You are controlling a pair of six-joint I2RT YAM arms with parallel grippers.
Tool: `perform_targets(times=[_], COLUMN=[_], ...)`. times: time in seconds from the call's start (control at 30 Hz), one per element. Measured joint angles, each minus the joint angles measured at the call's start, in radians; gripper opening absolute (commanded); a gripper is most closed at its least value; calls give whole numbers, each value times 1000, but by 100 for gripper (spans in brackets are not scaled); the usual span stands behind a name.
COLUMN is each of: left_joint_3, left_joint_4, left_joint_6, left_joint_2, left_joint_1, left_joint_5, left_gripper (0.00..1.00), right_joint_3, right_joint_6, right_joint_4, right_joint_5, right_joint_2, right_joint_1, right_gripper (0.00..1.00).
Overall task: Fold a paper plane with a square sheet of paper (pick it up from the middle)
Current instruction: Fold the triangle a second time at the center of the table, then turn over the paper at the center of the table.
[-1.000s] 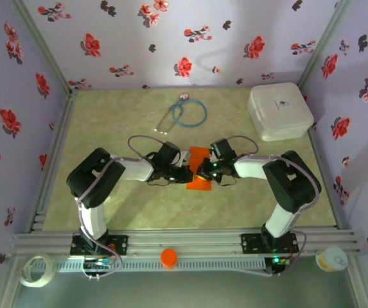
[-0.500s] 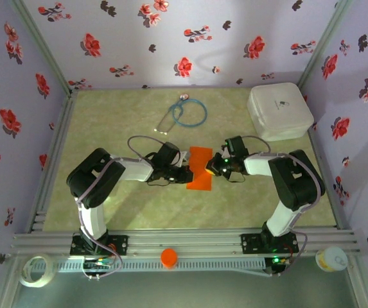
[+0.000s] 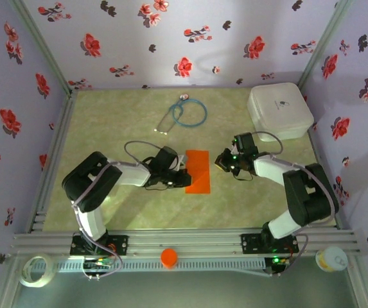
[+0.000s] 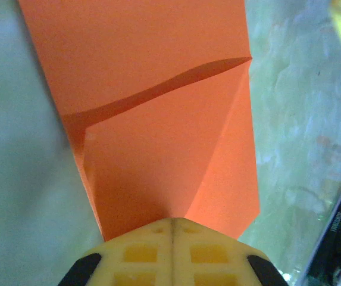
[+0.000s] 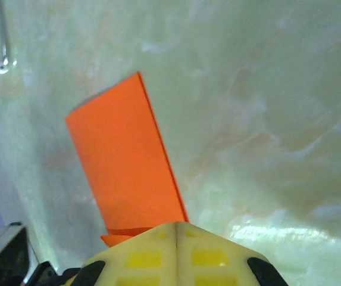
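The square sheet of paper (image 3: 198, 171), bright orange, lies folded into an upright rectangle at mid-table. In the left wrist view the paper (image 4: 158, 119) shows a diagonal flap and a raised crease. My left gripper (image 3: 183, 179) is shut, with its tips (image 4: 173, 220) resting on the paper's lower left edge, pressing rather than pinching. To the right of the sheet my right gripper (image 3: 220, 162) is shut and empty, with a gap of bare table between them. From that wrist the paper (image 5: 122, 161) lies ahead of the shut tips (image 5: 176, 224). A paper plane is out of view.
A white rounded box (image 3: 280, 111) stands at the back right. A blue stethoscope (image 3: 185, 113) lies at the back centre. On the front rail are a small orange cap (image 3: 169, 257), a tape roll (image 3: 35, 269) and a small tub (image 3: 332, 258).
My right gripper has drawn back to the right, off the paper. The left gripper stayed at the sheet's left edge, and the paper still lies as a rectangle.
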Motion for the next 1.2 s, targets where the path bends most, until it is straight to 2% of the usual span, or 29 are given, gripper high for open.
perform_targets(times=[0.2,0.27,0.4,0.5,0.67,0.97,1.2], left_joint_3=[-32,-32,-5,49,109,132,131], left_joint_4=[-65,-95,-131,-161,-175,-225,-225], left_joint_6=[-66,-64,-32,11,63,113,127], left_joint_2=[-78,-127,-191,-176,-114,-43,14], left_joint_1=[-80,-81,-40,-14,9,11,15], left_joint_5=[-37,-59,-71,-62,-24,-11,-11], left_gripper=[10,14,14,10,9,10,9], right_joint_3=[-75,-106,-159,-174,-174,-187,-187], right_joint_6=[14,33,88,126,163,198,200], right_joint_4=[-43,-50,-58,-70,-90,-122,-122], right_joint_5=[30,39,65,85,115,135,134], right_joint_2=[-123,-154,-203,-222,-241,-278,-255], right_joint_1=[103,137,204,241,273,286,298], right_gripper=[6,9,15,20,28,34,34])
